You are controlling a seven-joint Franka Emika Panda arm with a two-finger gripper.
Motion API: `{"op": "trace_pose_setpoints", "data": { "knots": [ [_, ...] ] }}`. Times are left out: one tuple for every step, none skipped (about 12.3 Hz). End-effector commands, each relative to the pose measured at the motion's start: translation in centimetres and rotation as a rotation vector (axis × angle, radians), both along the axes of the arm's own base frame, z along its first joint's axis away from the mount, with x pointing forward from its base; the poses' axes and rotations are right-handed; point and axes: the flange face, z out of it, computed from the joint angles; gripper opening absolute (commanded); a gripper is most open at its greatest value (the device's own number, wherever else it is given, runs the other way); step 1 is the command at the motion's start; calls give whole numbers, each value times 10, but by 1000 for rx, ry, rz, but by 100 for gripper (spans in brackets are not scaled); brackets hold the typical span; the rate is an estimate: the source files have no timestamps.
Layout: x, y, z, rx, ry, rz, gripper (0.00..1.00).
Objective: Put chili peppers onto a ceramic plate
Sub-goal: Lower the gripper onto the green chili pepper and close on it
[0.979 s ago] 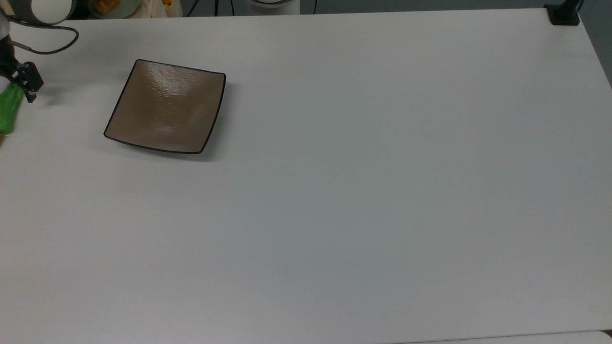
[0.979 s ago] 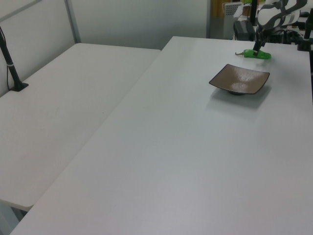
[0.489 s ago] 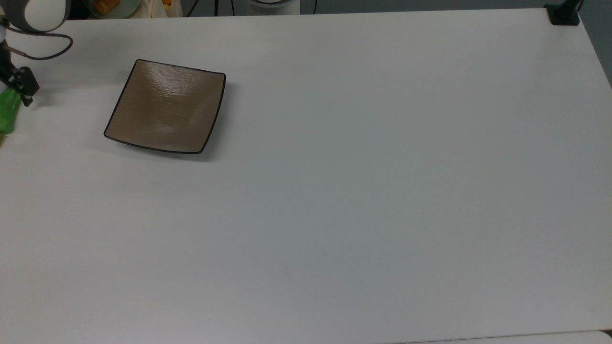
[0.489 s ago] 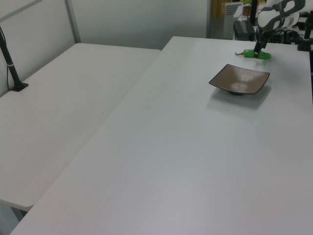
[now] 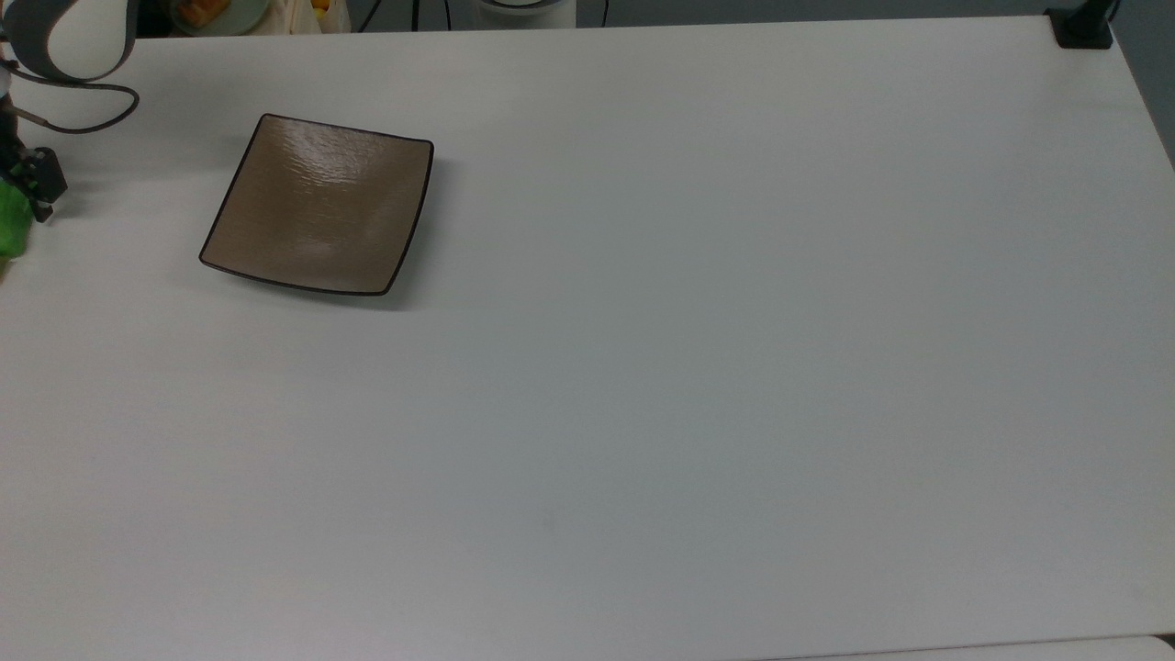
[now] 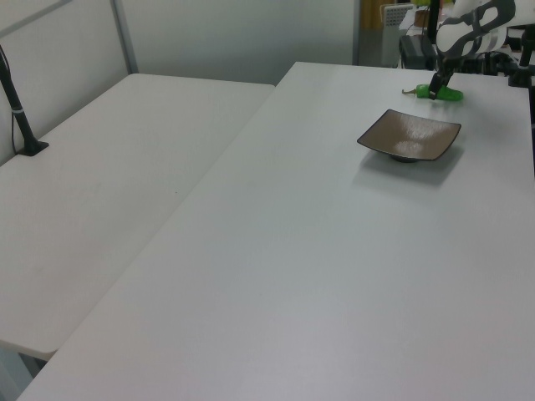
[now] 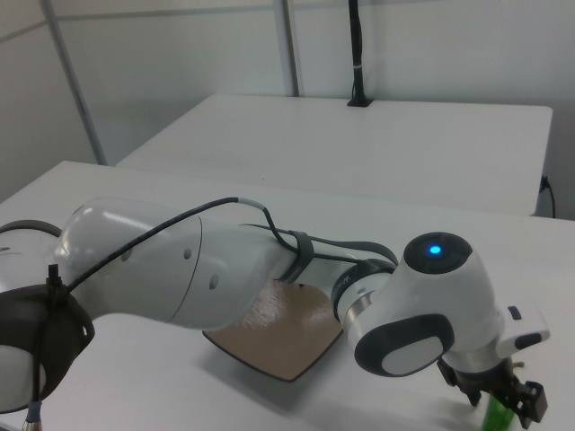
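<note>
Reaching down at the far edge of the table (image 5: 643, 367), the gripper (image 6: 434, 90) sits right over a green pepper (image 6: 447, 94). The pepper lies flat on the table just beyond the plate (image 5: 321, 204), which is bare. The fingers are apart, not clamped on the pepper. Judging by the pose, the arm (image 7: 225, 278) is low so as to grasp the pepper for carrying to the plate.

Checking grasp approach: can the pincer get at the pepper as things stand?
Probably yes. The pincer is right at the pepper, which lies on bare table, apart from the plate; nothing stands between.
</note>
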Motion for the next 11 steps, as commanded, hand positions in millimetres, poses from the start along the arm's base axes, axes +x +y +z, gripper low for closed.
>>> {"op": "trace_pose_setpoints", "data": {
  "knots": [
    [2, -1, 0, -6, -20, 16, 31],
    [1, -1, -1, -6, -20, 16, 31],
    [2, 0, -1, -5, -19, 18, 31],
    [2, 0, -1, -6, -20, 18, 31],
    [2, 0, 2, -7, -24, 17, 31],
    [3, 0, 3, -7, -26, 17, 31],
    [4, 2, 6, -8, -31, 19, 31],
    [6, 4, 9, -8, -35, 19, 31],
    [7, 5, 14, -9, -40, 21, 31],
    [8, 6, 20, -8, -47, 18, 31],
    [11, 11, 28, 0, -65, 12, 31]
  ]
}}
